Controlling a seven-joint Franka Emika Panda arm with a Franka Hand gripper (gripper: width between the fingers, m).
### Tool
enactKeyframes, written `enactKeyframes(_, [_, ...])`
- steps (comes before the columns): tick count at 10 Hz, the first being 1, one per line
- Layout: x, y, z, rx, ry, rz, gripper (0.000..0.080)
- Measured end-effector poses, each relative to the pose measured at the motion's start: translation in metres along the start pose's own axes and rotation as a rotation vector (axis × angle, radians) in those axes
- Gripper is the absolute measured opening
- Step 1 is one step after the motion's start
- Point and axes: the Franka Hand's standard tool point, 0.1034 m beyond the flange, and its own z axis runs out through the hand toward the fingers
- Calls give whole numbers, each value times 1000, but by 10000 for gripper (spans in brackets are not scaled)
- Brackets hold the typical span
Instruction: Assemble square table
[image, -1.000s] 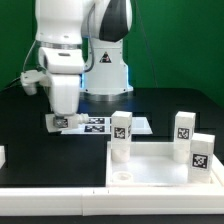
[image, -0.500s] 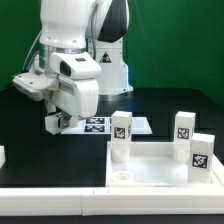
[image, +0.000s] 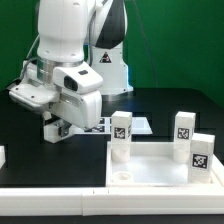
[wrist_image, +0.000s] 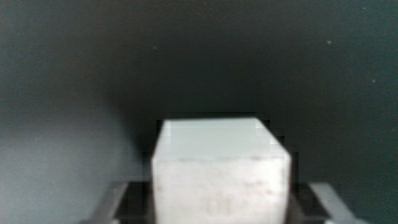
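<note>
The white square panel (image: 152, 170) with a raised rim lies at the exterior view's lower right. Three short white tagged legs stand upright on it: one at its far-left corner (image: 121, 136), two at the right (image: 185, 125) (image: 201, 154). My gripper (image: 56, 128) hangs low over the dark table, left of the panel, tilted. It is shut on a fourth white leg (image: 58, 127). In the wrist view this leg (wrist_image: 219, 170) fills the space between the two fingers (wrist_image: 128, 198).
The marker board (image: 138, 124) lies flat behind the panel, partly hidden by the arm. A white border strip (image: 50, 205) runs along the table's front edge. A small white piece (image: 2, 156) shows at the exterior view's left edge.
The wrist has tilted and turned almost in place, carrying the held leg only a little nearer the camera.
</note>
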Motion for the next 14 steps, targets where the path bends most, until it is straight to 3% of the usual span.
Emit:
enactKeyframes(1, [0,0,0,0,0,16,468])
enactKeyframes(2, [0,0,0,0,0,41,468])
enactKeyframes(3, [-2,1,-5,-5,-8,65,612])
enactKeyframes(4, [-7,5,-22,-22,-39,137,638])
enactKeyframes(5, [-10,11,-36,-40,-54,329,638])
enactKeyframes(7, [-15,22,-44,-59,-62,619,647])
enactKeyframes(9, [-17,33,-41,-19,-51,948,649])
enactKeyframes(14, [-17,31,-39,-19,-40,1139,649])
